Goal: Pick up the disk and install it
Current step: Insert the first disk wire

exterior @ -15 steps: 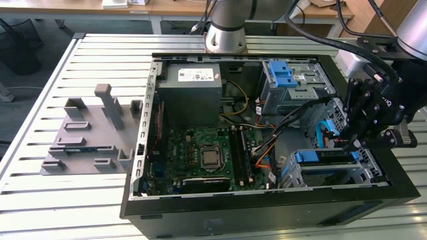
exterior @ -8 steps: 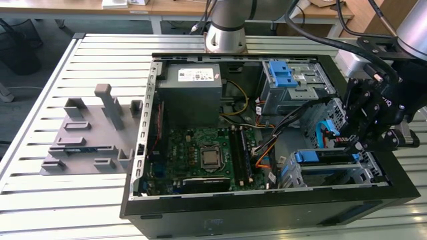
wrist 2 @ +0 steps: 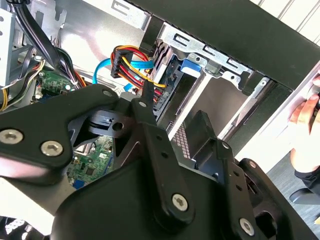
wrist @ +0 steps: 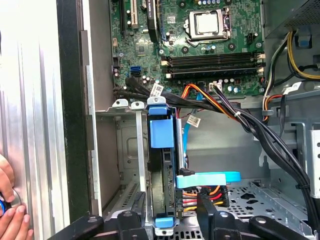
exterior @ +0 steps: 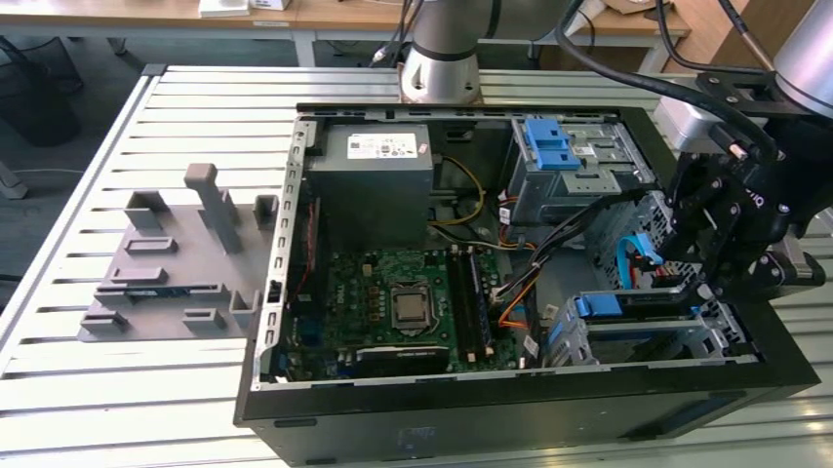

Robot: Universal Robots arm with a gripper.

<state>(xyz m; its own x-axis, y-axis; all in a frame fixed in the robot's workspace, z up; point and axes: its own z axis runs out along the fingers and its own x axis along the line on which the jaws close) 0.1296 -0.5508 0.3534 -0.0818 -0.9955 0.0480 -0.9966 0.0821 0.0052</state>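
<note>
From my remote station, the exterior view runs from a grey fixture block (exterior: 170, 268) lying on the slatted table (exterior: 78, 175) at its left, past the open computer case (exterior: 521, 409) with its green motherboard (exterior: 390, 302), to my arm's black hand (exterior: 729, 229) hanging over the drive cage (exterior: 651, 327) at its right. The disk (exterior: 631, 304) stands on edge inside that cage, showing a dark body framed by a blue plastic bracket. In the first wrist view the disk (wrist: 162, 185) sits upright in the cage slot, its blue bracket tab on top and another blue tip at the far end, with a blue data cable (wrist: 210, 179) and a bundle of red, yellow and orange wires hanging loose just beside it. The hand is partly apart. A person's fingers (wrist: 10, 220) rest on the table edge outside the case.
</note>
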